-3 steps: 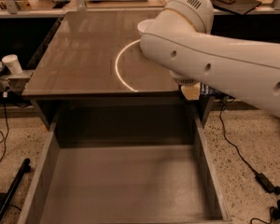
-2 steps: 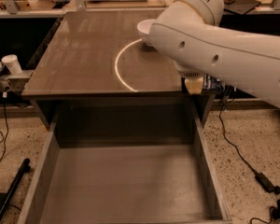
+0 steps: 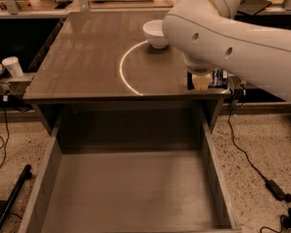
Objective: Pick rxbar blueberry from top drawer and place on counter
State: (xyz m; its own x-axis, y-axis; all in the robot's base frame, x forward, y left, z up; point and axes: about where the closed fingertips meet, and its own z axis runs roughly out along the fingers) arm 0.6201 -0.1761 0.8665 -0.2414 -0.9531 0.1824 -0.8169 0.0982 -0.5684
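Observation:
My gripper (image 3: 207,79) hangs under the big white arm at the counter's (image 3: 87,57) front right corner. It is shut on the rxbar blueberry (image 3: 218,76), a small dark blue bar with pale lettering that shows beside a yellowish finger pad (image 3: 201,81). The bar is held at about counter height, right over the corner edge. The top drawer (image 3: 131,188) is pulled open below the counter, and its flat grey bottom is bare. Most of the gripper is hidden by the arm.
A white bowl (image 3: 155,33) stands on the counter at the back, just left of the arm. A bright arc line (image 3: 123,72) curves across the tabletop. A white paper cup (image 3: 12,66) sits on a ledge at the left. Cables lie on the speckled floor at the right (image 3: 262,174).
The arm has swung to the right and back, uncovering the white bowl. The gripper has shifted slightly right and up with the blue bar beside its pad.

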